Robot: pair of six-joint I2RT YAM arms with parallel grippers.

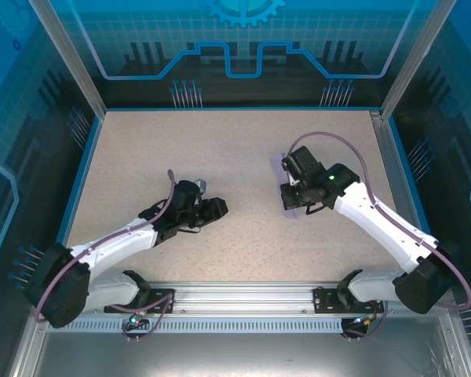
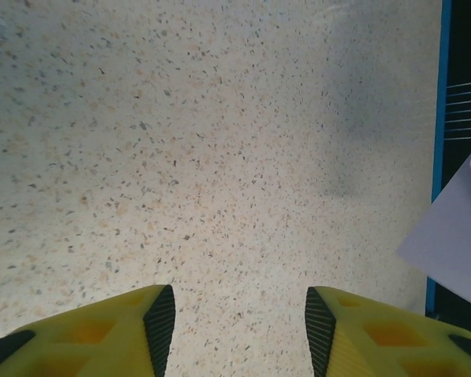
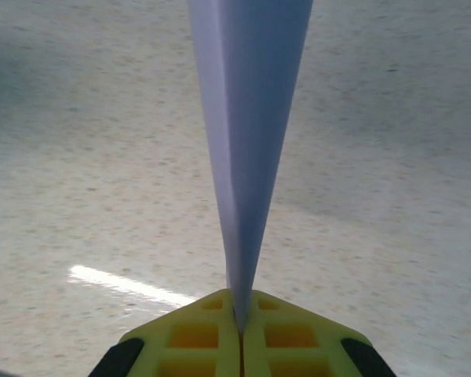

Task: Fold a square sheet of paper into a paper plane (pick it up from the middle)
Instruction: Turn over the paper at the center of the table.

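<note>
The lavender paper is folded into a slim pointed paper plane (image 3: 251,118). My right gripper (image 3: 241,323) is shut on its centre ridge, and the folded wings rise away from the yellow fingers (image 3: 298,338). In the top view the right gripper (image 1: 292,196) holds the paper plane (image 1: 285,163) well above the table at centre right. One pale corner of the paper plane (image 2: 455,236) shows at the right edge of the left wrist view. My left gripper (image 2: 239,330) is open over bare table, with nothing between its fingers. In the top view the left gripper (image 1: 217,206) sits left of centre, apart from the paper.
The speckled beige table (image 1: 220,149) has a blue border and metal frame posts (image 1: 71,63) at its corners. A metal rail (image 1: 243,294) with both arm bases runs along the near edge. Blue walls enclose the back and sides.
</note>
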